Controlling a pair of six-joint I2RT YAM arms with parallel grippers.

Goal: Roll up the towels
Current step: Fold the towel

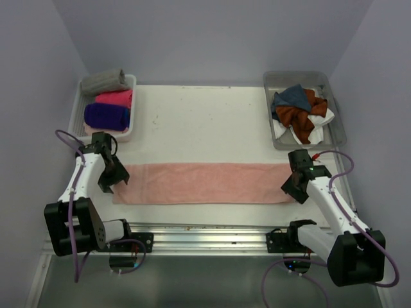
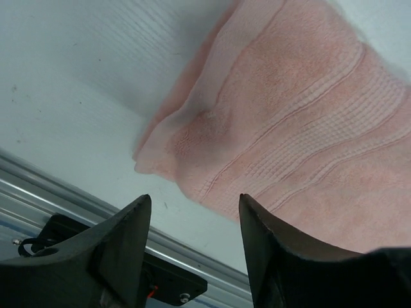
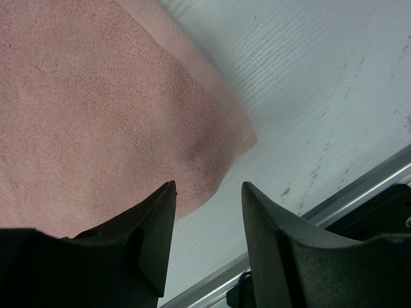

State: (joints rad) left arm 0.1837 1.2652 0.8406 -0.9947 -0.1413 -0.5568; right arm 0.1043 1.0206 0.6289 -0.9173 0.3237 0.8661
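A salmon pink towel (image 1: pixel 204 183) lies flat as a long strip across the near part of the table. My left gripper (image 1: pixel 114 183) is open and empty just above the towel's left near corner (image 2: pixel 192 173). My right gripper (image 1: pixel 290 189) is open and empty just above its right near corner (image 3: pixel 212 160). Rolled grey (image 1: pixel 103 81), hot pink (image 1: pixel 115 97) and purple (image 1: pixel 106 116) towels lie in the white tray (image 1: pixel 131 128) at the back left. Rust orange (image 1: pixel 295 119), teal (image 1: pixel 292 97) and white (image 1: pixel 321 119) towels lie crumpled in the grey bin (image 1: pixel 337 131) at the back right.
A metal rail (image 1: pixel 205 234) runs along the table's near edge, seen in the left wrist view (image 2: pixel 77 199) and the right wrist view (image 3: pixel 359 186). Bare white table (image 1: pixel 205 125) lies between the tray and the bin. Lavender walls close in the left, back and right.
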